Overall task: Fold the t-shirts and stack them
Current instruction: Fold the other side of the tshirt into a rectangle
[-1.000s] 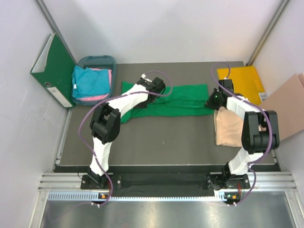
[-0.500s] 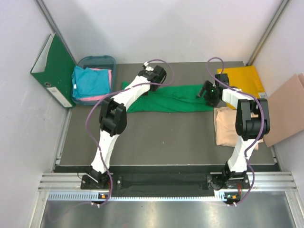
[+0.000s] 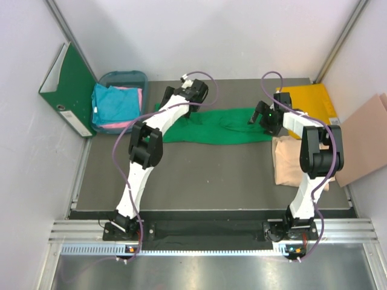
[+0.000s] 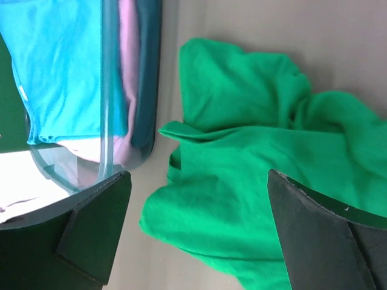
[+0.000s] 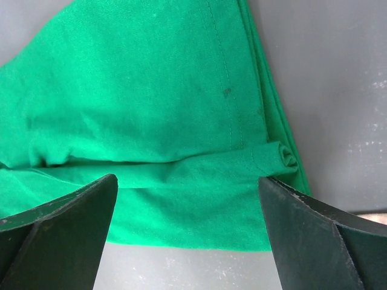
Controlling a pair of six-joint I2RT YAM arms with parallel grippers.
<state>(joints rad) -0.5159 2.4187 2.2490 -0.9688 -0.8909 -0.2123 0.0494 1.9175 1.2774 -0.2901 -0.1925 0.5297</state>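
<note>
A bright green t-shirt (image 3: 224,127) lies stretched in a long, rumpled band across the back of the table. My left gripper (image 3: 192,96) hovers open over its bunched left end (image 4: 254,157), with nothing between the fingers (image 4: 97,229). Above the shirt's right hem (image 5: 151,90) my right gripper (image 3: 266,116) is also open and holds nothing. A beige-peach t-shirt (image 3: 287,160) rests folded at the right, beside the right arm. Teal-blue (image 3: 115,103) and pink (image 3: 136,96) t-shirts lie in the bin.
The teal plastic bin (image 3: 124,74) stands at the back left, its wall (image 4: 109,90) close to the green shirt's end. A green ring binder (image 3: 66,84) leans on the left wall. A yellow folder (image 3: 305,99) and a brown cardboard sheet (image 3: 363,139) lie at the right.
Both grippers were shut on the green shirt's ends; they carried it toward the back, pulled it out long, then opened and let go.
</note>
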